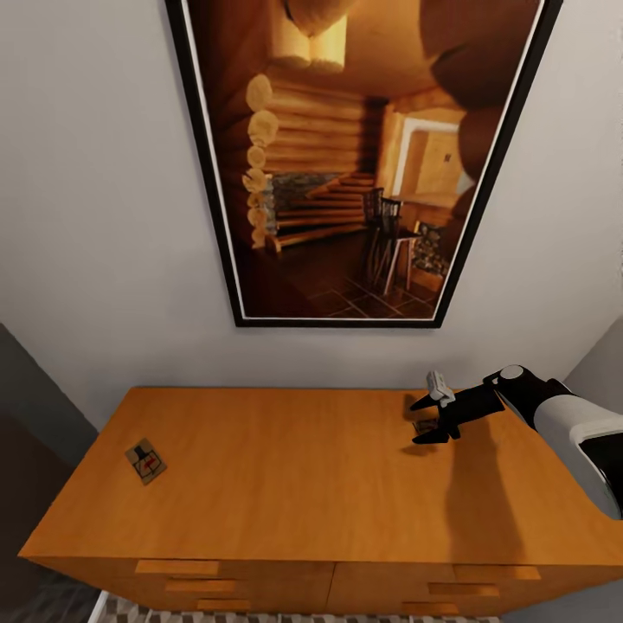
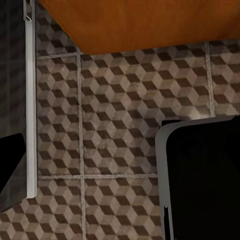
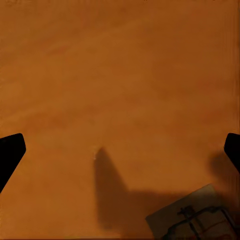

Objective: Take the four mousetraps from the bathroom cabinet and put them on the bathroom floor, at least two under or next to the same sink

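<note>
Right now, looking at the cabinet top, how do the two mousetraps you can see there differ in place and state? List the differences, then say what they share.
1. The left mousetrap lies near the cabinet's left end; the right mousetrap lies near its back right.
2. The left mousetrap lies in the open, with nothing over it; the right mousetrap sits beneath the right tool, partly hidden and shadowed.
3. The open right tool hangs over the right mousetrap; no tool is near the left one.

Both lie flat on the cabinet top, ungripped.

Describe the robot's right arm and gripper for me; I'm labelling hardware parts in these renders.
In the head view, the right arm has a glossy white shell with a black section at the picture's edge, then a black wrist segment capped by a small grey round joint. The right gripper is black with two slim pointed fingers, and a small pale grey block sits on top. No cables or markings show.
</note>
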Controlling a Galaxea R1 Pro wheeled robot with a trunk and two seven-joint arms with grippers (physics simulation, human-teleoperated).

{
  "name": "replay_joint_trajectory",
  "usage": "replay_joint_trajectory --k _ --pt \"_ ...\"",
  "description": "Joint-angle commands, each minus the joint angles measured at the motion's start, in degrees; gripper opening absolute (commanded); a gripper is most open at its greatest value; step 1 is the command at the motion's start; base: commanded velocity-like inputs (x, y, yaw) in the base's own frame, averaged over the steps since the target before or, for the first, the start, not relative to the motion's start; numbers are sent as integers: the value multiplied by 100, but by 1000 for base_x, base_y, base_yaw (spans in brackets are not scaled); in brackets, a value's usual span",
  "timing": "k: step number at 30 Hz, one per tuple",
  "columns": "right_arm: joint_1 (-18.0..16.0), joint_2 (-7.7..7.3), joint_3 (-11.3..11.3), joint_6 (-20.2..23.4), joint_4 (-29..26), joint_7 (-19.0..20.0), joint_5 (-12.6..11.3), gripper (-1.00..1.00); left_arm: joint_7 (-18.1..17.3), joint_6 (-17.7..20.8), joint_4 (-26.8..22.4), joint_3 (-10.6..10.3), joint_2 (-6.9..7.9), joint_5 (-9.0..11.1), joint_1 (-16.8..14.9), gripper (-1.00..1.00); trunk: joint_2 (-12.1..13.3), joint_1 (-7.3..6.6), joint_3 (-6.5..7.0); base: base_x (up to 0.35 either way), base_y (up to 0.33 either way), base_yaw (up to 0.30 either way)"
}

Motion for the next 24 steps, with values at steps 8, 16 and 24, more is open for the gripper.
replay_joint_trajectory --k 8,16,24 --pt "-4 -169 -25 -40 -11 -7 32 100 24 -30 19 -50 -8 15 -9 100 -11 3 30 0 0 0" --pt "-4 -260 -23 -40 -12 -6 32 100 20 -30 19 -50 -21 15 -11 100 -11 3 34 0 0 0" --pt "-4 -359 -28 -40 -14 -1 32 100 19 -30 19 -50 -29 15 -7 100 -11 3 34 0 0 0"
